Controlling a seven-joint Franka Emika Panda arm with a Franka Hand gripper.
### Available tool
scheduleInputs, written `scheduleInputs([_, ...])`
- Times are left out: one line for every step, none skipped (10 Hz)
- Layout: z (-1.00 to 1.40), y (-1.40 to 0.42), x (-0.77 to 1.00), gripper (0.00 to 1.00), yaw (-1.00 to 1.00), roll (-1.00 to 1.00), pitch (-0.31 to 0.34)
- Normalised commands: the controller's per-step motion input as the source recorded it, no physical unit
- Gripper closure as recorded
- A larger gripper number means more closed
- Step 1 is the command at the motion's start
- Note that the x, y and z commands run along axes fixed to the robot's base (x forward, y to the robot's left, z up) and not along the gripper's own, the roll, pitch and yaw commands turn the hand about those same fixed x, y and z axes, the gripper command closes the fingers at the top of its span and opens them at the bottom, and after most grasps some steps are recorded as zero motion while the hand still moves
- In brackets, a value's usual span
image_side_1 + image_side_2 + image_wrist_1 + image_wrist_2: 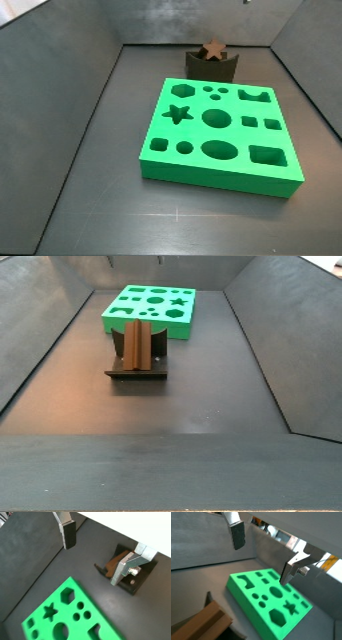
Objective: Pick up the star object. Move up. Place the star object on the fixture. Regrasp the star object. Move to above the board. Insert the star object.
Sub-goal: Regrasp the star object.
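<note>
The brown star object (213,47) lies lengthwise on the dark fixture (211,66) behind the green board (221,130). It also shows edge-on on the fixture in a side view (138,346). The board has a star-shaped hole (175,113). My gripper (95,552) is open and empty, high above the floor, with the star object (117,561) beyond one finger and the board (63,617) off to the side. In a wrist view the gripper (263,553) hangs above the board (271,597), and the star object (204,624) is at the corner. The gripper is out of both side views.
Grey walls enclose the dark floor (160,416) on all sides. The board has several other shaped holes, among them a large oval (219,150) and a square (267,156).
</note>
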Motion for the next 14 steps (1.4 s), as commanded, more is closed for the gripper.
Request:
scheduleInputs([0.02,-0.04,-0.01,0.0,0.02,1.0,0.027])
scheduleInputs([0.02,-0.04,-0.01,0.0,0.02,1.0,0.025])
scheduleInputs([0.02,-0.03,-0.03,0.0,0.03,1.0,0.019])
scheduleInputs([0.01,-0.02,-0.03,0.0,0.03,1.0,0.015])
scheduleInputs([0.0,-0.02,-0.02,0.0,0.03,1.0,0.008])
scheduleInputs([0.0,-0.02,-0.02,0.0,0.03,1.0,0.005])
scheduleInputs([0.0,-0.02,-0.02,0.0,0.03,1.0,-0.002])
scheduleInputs([0.0,-0.02,-0.02,0.0,0.03,1.0,-0.003])
scheduleInputs([0.01,-0.02,-0.02,0.0,0.03,1.0,-0.001])
scheduleInputs([0.01,-0.01,-0.01,0.0,0.03,1.0,0.002])
scheduleInputs([0.01,-0.02,0.0,0.0,0.03,1.0,0.007])
scheduleInputs([0.0,-0.02,0.02,0.0,0.04,1.0,0.015])
scheduleInputs([-0.01,-0.03,0.03,0.0,0.04,1.0,0.023])
scheduleInputs([-0.01,-0.02,0.05,0.0,0.04,1.0,0.034])
